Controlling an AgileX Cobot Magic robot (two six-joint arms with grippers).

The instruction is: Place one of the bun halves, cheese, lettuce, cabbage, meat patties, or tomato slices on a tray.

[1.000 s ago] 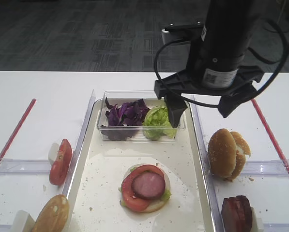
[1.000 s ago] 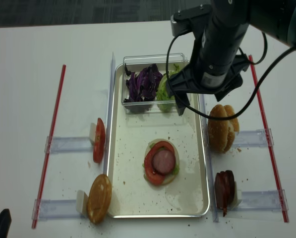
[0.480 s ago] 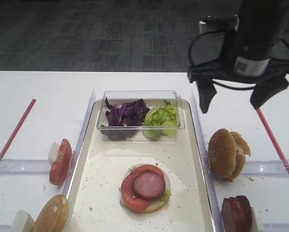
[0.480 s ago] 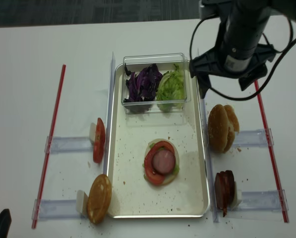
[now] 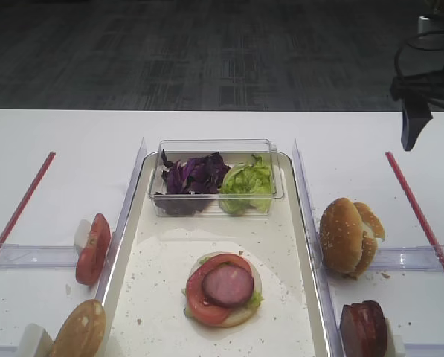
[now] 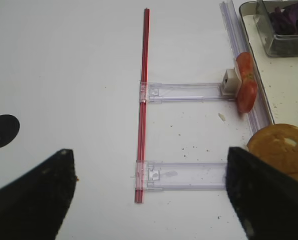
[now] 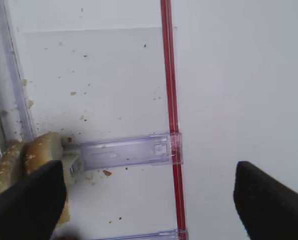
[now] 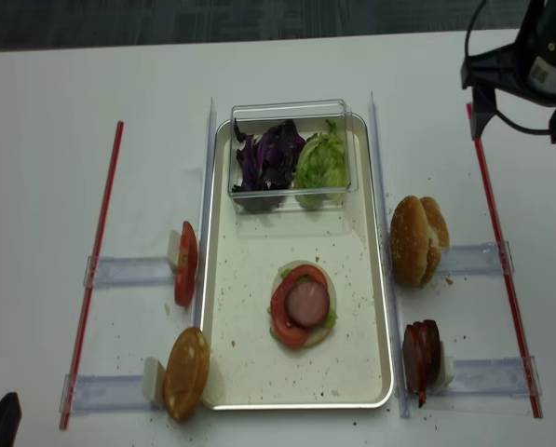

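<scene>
The cream tray (image 8: 250, 279) holds a stack: a tomato slice (image 5: 198, 297) with a meat patty (image 5: 227, 285) on top, green showing underneath. Cabbage (image 8: 270, 158) and lettuce (image 8: 321, 160) fill a clear tub at its far end. Bun halves (image 8: 413, 240) and meat patties (image 8: 421, 358) stand right of the tray. Tomato slices (image 8: 185, 264) and another bun half (image 8: 186, 372) stand left of it. I cannot pick out cheese. My right gripper (image 8: 520, 130) hangs open and empty over the far right table. My left gripper (image 6: 149, 200) is open and empty at the near left.
Red strips (image 8: 101, 251) (image 8: 501, 261) run along both sides of the work area. Clear plastic racks (image 8: 128, 272) (image 8: 473, 259) hold the upright food beside the tray. The clear tub (image 5: 214, 146) sits across the tray's far end. Crumbs speckle the tray and table.
My right gripper has swung from above the lettuce tub out to the far right, beyond the red strip, staying open and empty. Nothing else has moved.
</scene>
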